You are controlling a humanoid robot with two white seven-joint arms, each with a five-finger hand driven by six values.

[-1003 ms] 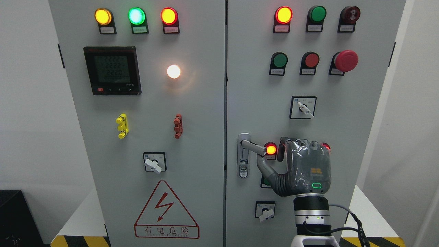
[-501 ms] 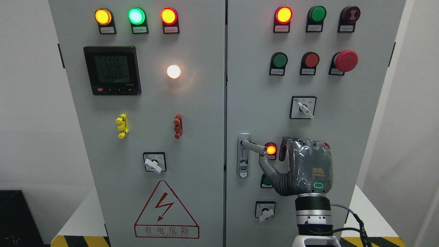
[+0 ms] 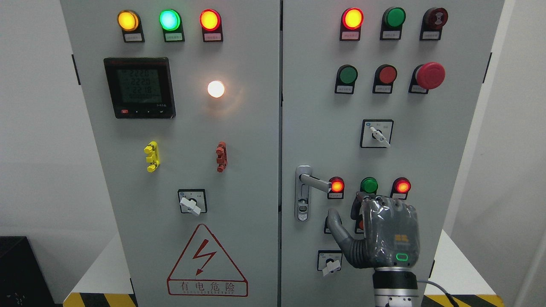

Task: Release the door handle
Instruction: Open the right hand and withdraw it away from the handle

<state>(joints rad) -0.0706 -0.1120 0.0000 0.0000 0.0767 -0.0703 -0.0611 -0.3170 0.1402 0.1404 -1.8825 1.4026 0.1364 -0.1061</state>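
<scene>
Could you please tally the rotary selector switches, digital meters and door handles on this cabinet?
Rotary selector switches: 3
Digital meter: 1
Door handle: 1
Total: 5

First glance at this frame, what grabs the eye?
The lit lamps on the grey cabinet: yellow, green and red along the top left, plus a bright white lamp beside the digital meter. At lower right, the grey right hand hangs below the door handle, apart from it. A red emergency stop button juts out at upper right.
</scene>
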